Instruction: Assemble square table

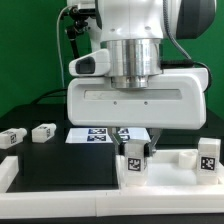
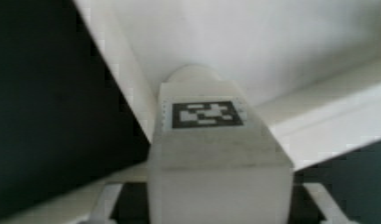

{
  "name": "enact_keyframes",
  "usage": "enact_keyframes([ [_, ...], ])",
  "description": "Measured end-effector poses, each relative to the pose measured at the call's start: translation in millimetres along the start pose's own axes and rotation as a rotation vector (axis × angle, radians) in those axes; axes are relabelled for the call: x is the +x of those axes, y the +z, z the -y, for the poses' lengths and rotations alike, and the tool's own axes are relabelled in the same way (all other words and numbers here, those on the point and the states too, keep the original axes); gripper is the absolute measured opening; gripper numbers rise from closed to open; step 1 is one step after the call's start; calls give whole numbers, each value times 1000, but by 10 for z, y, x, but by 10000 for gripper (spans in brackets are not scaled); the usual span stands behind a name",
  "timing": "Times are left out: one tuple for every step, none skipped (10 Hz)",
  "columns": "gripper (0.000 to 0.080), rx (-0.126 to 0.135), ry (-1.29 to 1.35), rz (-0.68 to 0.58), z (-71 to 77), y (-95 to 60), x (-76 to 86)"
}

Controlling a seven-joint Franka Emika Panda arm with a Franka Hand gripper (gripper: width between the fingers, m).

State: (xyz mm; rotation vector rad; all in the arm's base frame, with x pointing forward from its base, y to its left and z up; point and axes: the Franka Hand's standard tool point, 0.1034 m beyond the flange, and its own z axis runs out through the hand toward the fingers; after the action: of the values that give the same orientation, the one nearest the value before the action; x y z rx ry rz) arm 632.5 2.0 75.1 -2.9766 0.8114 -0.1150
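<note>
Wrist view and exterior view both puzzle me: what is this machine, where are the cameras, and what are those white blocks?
The big white machine is a robot arm; its gripper is a two-finger hand. The exterior view comes from a camera off the arm, the wrist view from one on the wrist, looking down at the work. On the black table lie short white legs with tags, furniture parts, and a flat marker board. One leg stands between the jaws; whether they grip it yet I cannot tell.
</note>
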Motion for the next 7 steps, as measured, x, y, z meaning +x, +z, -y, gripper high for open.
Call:
enact_keyframes([
  [291, 13, 125, 9, -24, 0, 13],
  [291, 10, 299, 35, -31, -3, -8],
  [291, -8, 515, 74, -23, -25, -25],
  [291, -14, 662, 93, -11, -22, -23],
  [291, -21, 860, 95, -5, -5, -26],
  [291, -24, 1056, 89, 1, -10, -33],
  [291, -33, 1165, 86, 2, -19, -43],
])
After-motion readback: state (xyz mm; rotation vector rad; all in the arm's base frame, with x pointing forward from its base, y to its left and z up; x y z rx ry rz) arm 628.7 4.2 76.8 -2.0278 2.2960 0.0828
